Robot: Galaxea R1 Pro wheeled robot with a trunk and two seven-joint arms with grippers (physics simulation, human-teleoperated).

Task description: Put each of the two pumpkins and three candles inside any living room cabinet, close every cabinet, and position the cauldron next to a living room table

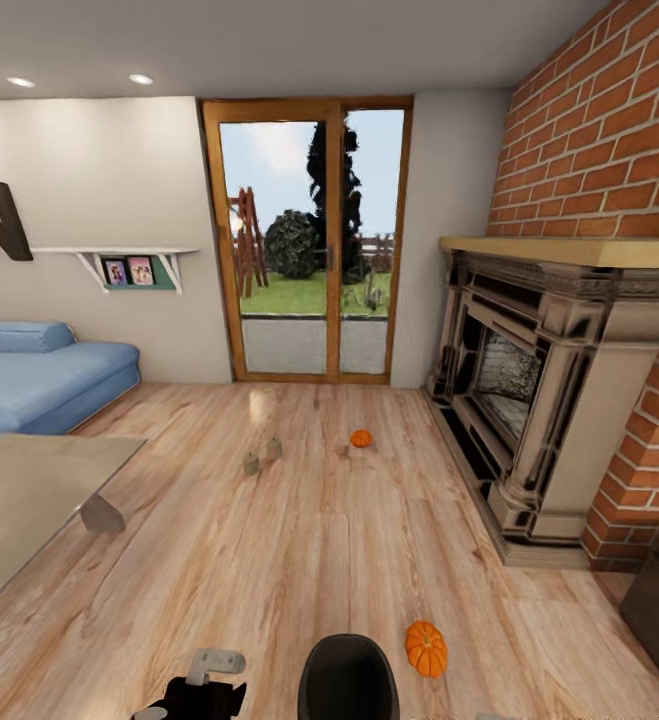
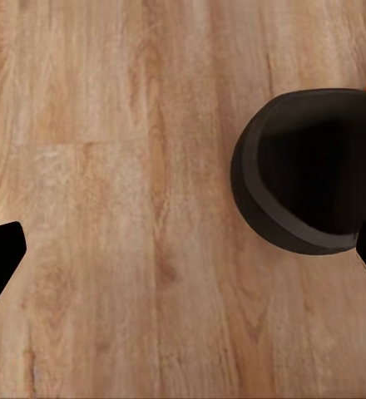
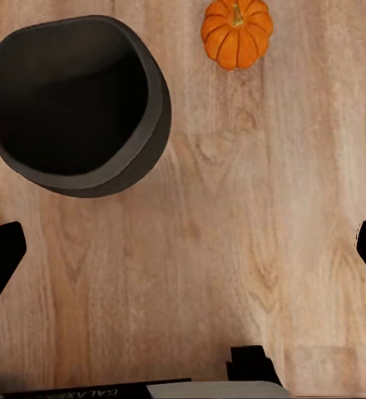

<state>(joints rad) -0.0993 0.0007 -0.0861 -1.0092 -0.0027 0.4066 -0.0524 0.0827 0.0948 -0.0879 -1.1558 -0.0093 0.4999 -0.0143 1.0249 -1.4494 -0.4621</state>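
I judge gathering not begun: cauldron [image 1: 348, 678] near, pumpkin [image 1: 426, 648] just right, candles [image 1: 262, 456] far; both hands spread, empty; next I reach for near pumpkin

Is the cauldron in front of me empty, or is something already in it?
Empty, as far as visible. The cauldron stands upright on the floor, and the right wrist view looks into its dark inside with nothing there. The nearest pumpkin lies beside it.

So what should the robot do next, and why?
Probably lower the right gripper toward the near pumpkin. It sits on the floor just beside the cauldron, closest to the robot, and both open grippers hold nothing. The other pumpkin and candles lie farther off.
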